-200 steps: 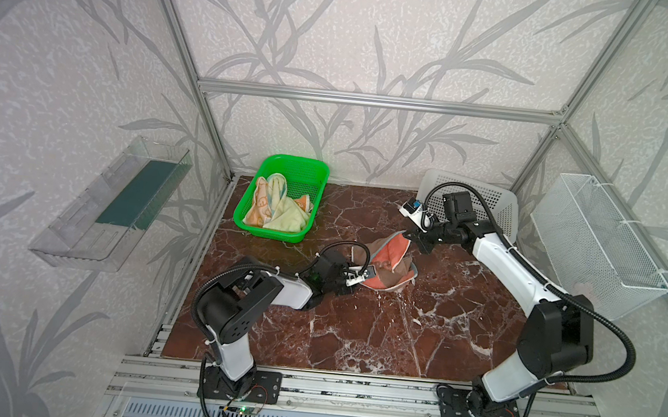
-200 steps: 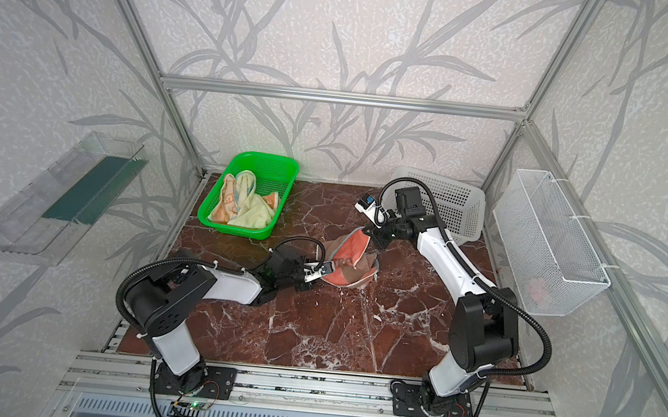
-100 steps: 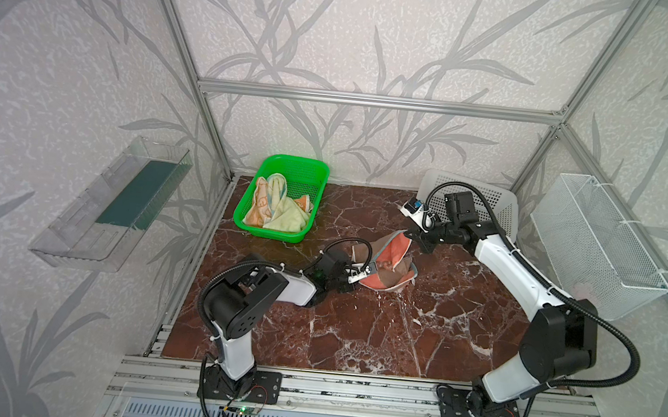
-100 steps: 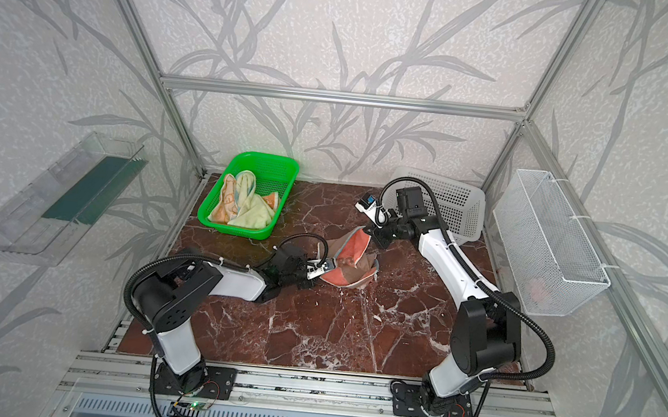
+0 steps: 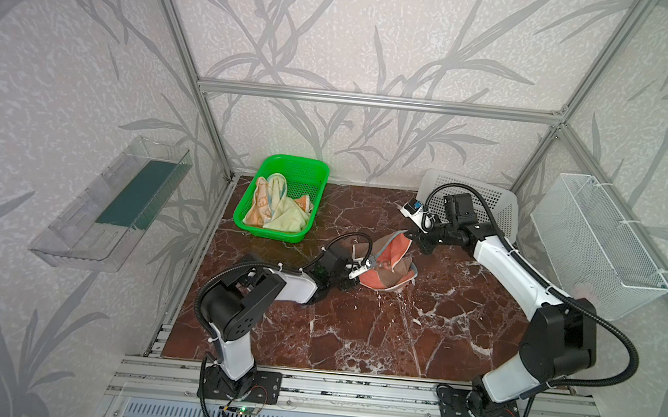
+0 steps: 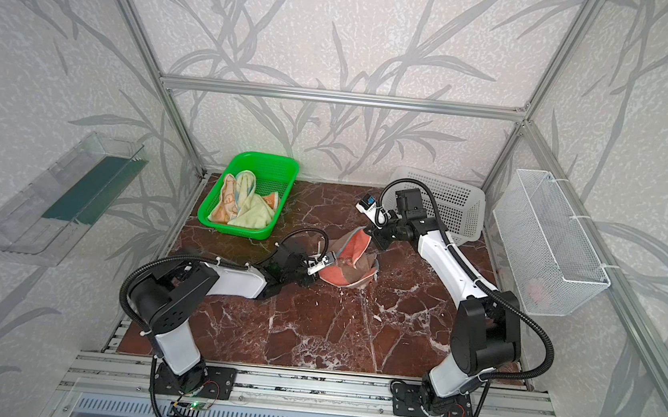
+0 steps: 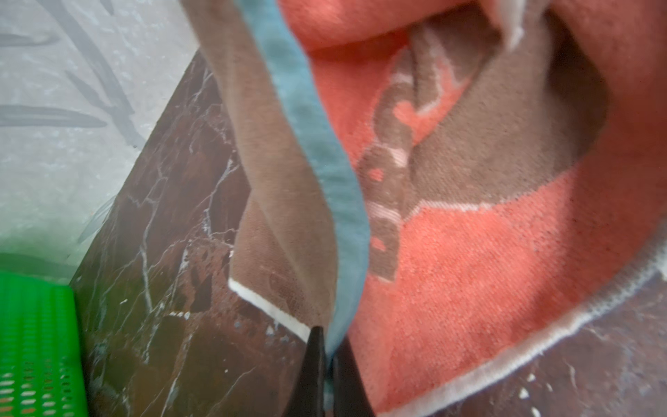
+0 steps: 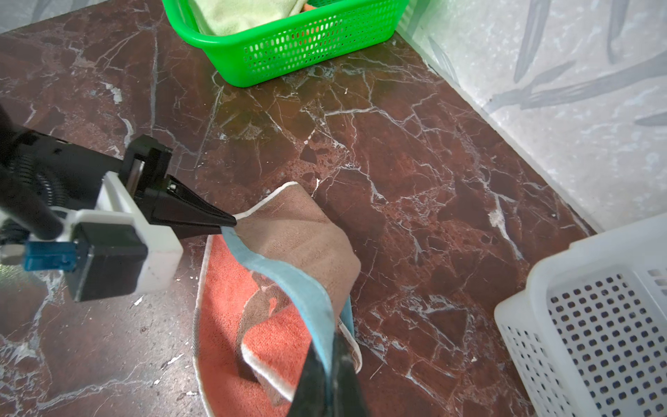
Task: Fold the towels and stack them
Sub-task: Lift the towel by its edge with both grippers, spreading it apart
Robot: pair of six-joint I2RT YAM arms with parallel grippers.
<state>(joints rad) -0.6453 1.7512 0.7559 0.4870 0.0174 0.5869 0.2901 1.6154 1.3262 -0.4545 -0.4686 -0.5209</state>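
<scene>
Item one, the hold: I had both sets of jaws pinched shut on the bear towel [image 5: 390, 261], each gripping its teal edge [image 8: 288, 274]. The left wrist view showed the left jaws nipped together on that edge close to a corner. The right wrist view showed the right jaws closed on the same edge further along, with the left jaws at its far end. The edge hung slack and twisted between the two grips. The salmon body sagged onto the surface [image 5: 353, 336] and lay crumpled there, around the middle and toward the back.

I judged that this two-point hold served to draw the edge taut and spread the cloth flat. No fold was yet made.

Item two, surroundings: the pale yellow towel [image 5: 287, 219] and the cartoon-face towel [image 5: 259, 208] lay bunched in the green basket [image 5: 275, 233], unfolded.

- That basket stood near the bear towel on the left arm's side, so I noted a risk of nudging it when stretching that way.
- The white perforated basket [image 5: 487, 199] sat just behind the right wrist and limited any pull backward.
- The wire basket [image 5: 596, 243] and the clear tray [image 5: 110, 213] hung on the walls, well apart from the work
</scene>
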